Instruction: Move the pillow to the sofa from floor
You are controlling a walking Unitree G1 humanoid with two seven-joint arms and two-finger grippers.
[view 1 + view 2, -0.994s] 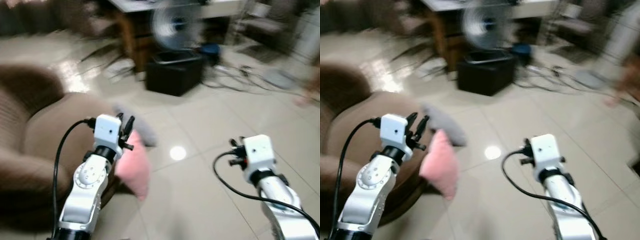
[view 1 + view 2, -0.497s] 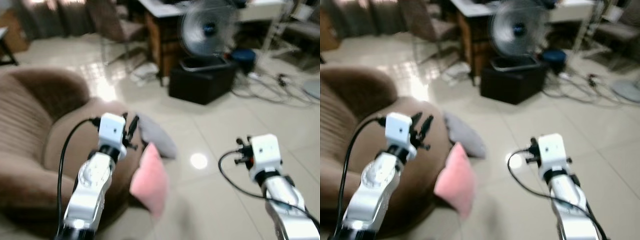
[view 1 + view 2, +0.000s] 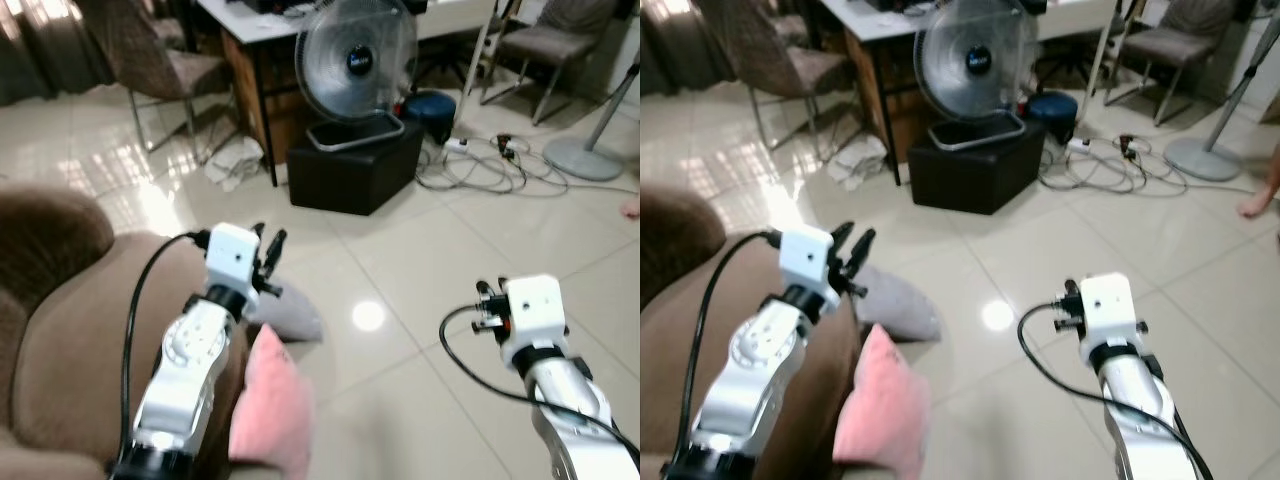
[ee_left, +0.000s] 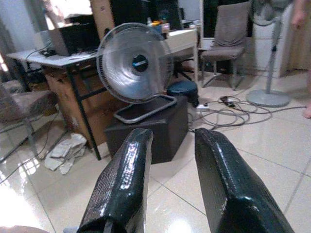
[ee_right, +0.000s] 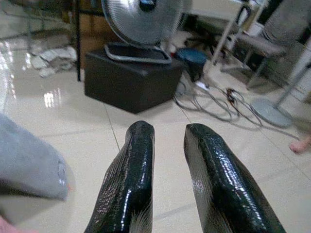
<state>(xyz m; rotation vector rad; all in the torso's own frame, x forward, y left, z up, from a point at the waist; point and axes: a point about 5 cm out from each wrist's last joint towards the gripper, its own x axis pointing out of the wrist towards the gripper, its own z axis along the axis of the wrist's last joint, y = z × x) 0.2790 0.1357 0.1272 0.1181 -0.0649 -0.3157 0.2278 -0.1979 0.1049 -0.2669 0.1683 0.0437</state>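
Observation:
A pink pillow (image 3: 270, 405) stands on edge on the floor, leaning against the brown sofa (image 3: 80, 330) at my left. Just beyond it a grey pillow (image 3: 290, 315) lies on the tiles, also seen in the right wrist view (image 5: 29, 162). My left gripper (image 3: 268, 250) is raised over the sofa's edge, above the grey pillow, open and holding nothing (image 4: 172, 138). My right gripper (image 5: 167, 131) hovers over bare floor to the right of both pillows, open and holding nothing; in the head views its white wrist block (image 3: 530, 305) covers the fingers.
A standing fan (image 3: 355, 60) sits on a black box (image 3: 350, 165) ahead, in front of a desk. Loose cables (image 3: 480, 165) and a round stand base (image 3: 580, 155) lie to the right. A chair (image 3: 165, 70) stands back left. A person's foot (image 3: 1260, 205) is at the right edge.
The whole picture has shifted and sharpened, so the camera moved. Both arms keep much the same pose. The pillows stay by the sofa, now lower in the picture.

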